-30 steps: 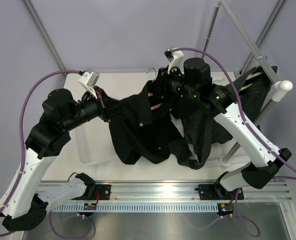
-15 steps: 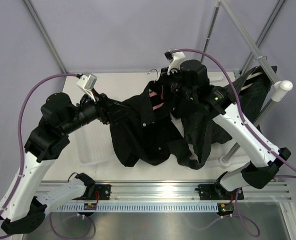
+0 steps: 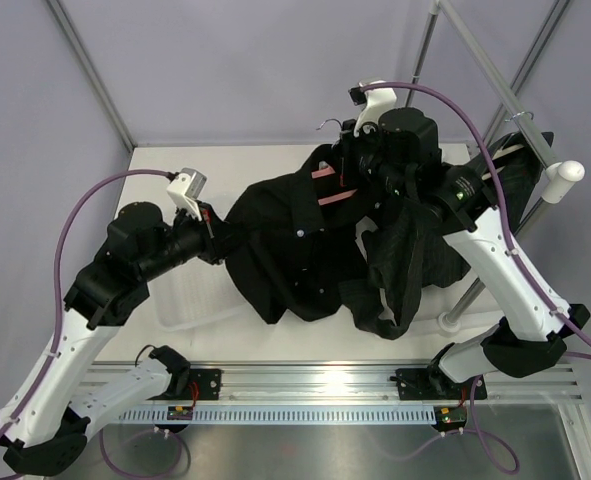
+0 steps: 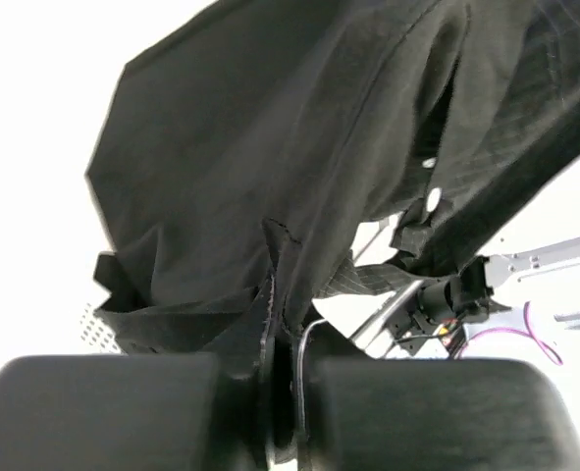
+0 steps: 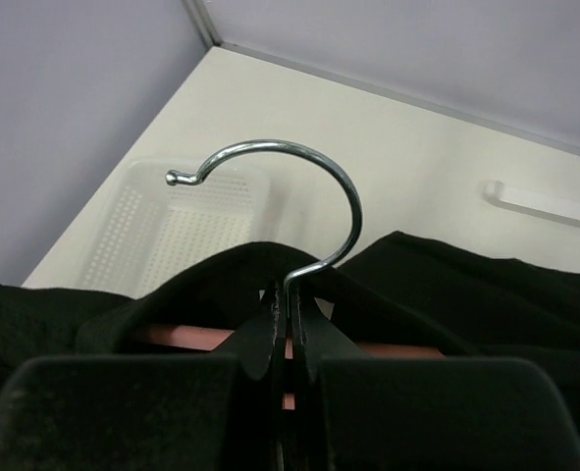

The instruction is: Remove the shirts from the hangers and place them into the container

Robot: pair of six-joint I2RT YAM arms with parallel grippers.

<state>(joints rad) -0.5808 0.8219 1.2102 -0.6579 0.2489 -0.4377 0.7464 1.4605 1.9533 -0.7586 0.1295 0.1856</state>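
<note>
Your left gripper [image 4: 286, 391] pinches a fold of the shirt [image 3: 285, 250]; your right gripper [image 5: 288, 339] is clamped on the pink hanger [image 5: 184, 337] below its hook.

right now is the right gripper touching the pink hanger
Touching. Right wrist view shows the right gripper shut on the pink hanger at its metal hook's base.
</note>
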